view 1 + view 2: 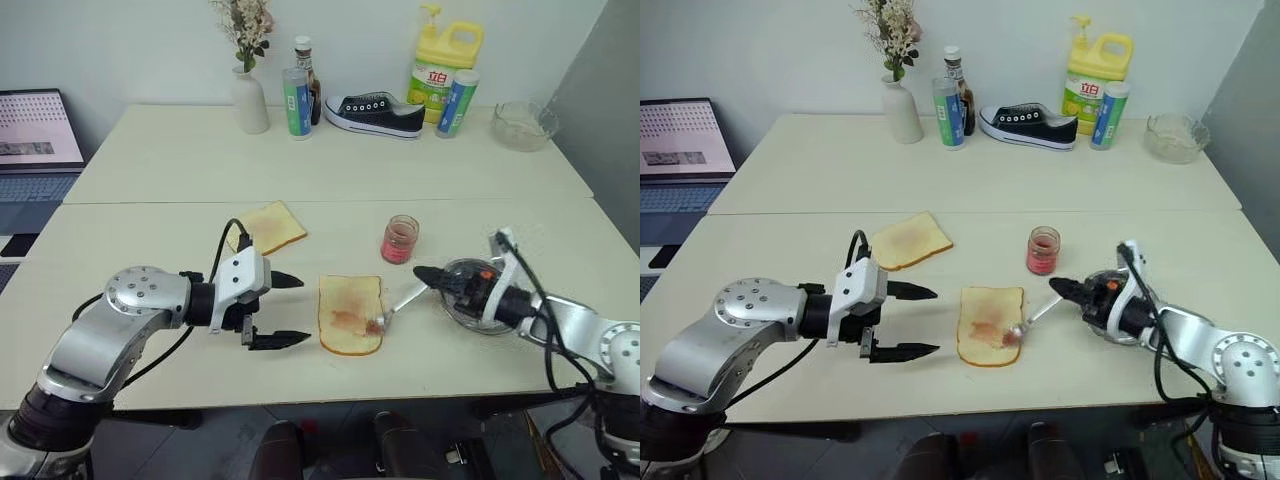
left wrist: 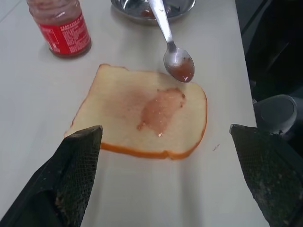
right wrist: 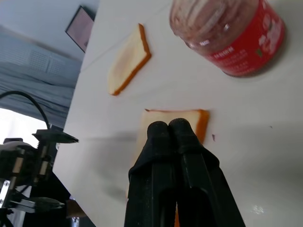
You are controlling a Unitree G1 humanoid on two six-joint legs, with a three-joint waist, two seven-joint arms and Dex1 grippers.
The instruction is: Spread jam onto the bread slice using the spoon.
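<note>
Bread slice (image 1: 351, 314), red smear at centre, near table edge.
Spoon (image 1: 400, 304): bowl at slice's right edge, handle end hidden in right gripper (image 1: 424, 272), clamped on it. Left gripper (image 1: 292, 310): jaws apart, left of slice. Jam (image 1: 400, 240) behind slice, slightly right.

From the right wrist, the closed black fingers (image 3: 173, 179) cover most of the bread slice (image 3: 199, 120), leaving the top edge and both its corners showing; the spoon's handle cannot be made out between them. From the left wrist, the jam jar (image 2: 61, 26) loses its top at the edge, as does the steel dish (image 2: 154, 9) (only its near rim shows). In the head views the laptop (image 1: 35, 150) is cropped at the side, and the bottle labels are too small to read.
</note>
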